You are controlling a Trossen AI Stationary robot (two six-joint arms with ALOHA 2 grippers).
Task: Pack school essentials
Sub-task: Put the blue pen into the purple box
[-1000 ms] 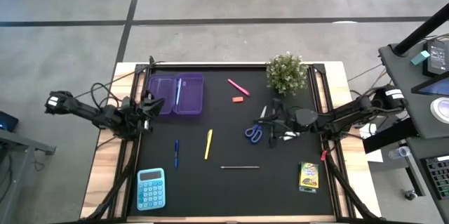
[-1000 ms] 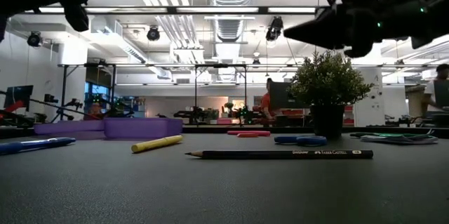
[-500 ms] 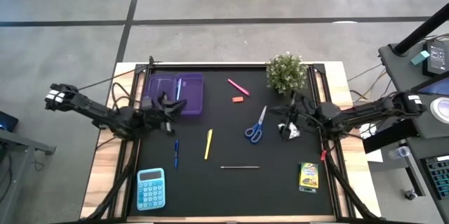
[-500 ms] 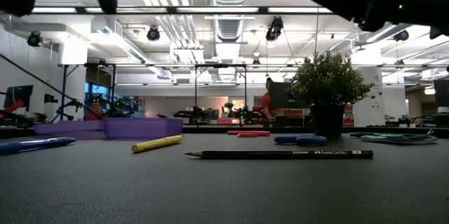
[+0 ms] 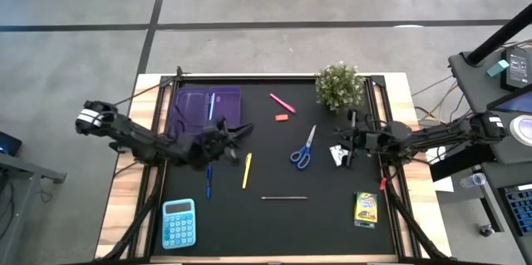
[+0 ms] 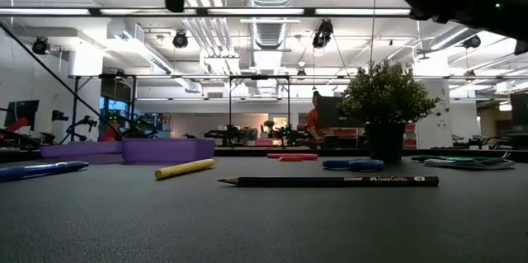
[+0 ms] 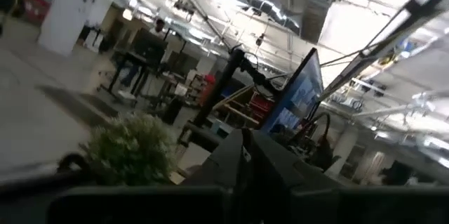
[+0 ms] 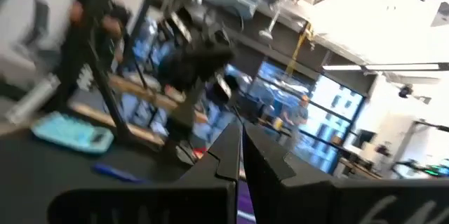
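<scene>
In the high view my left gripper [image 5: 242,131], shut, hovers off the purple case's [image 5: 207,110] near right corner, just beyond the yellow pen [image 5: 247,169]. My right gripper [image 5: 349,139], shut, hangs by the white packet [image 5: 338,155], right of the blue-handled scissors [image 5: 302,149]. Both touch nothing and stay high in the low view. Lying flat on the mat are a blue pen [image 5: 209,180], the thin grey stick [image 5: 284,198], the crayon box [image 5: 365,208], a pink pen [image 5: 282,101] and the red eraser [image 5: 282,117]. Another blue pen [image 5: 211,105] lies inside the case.
A potted plant [image 5: 339,86] stands at the far right of the black mat, close behind my right gripper. A light blue calculator [image 5: 179,222] lies at the near left corner. Black rails [image 5: 126,207] border the mat left and right.
My left gripper has swung from the table's left edge toward the right, passing the near side of the purple case and ending near the yellow pen. My right gripper has drawn back toward the right edge, away from the scissors, and risen, uncovering the white packet. No object moved.
</scene>
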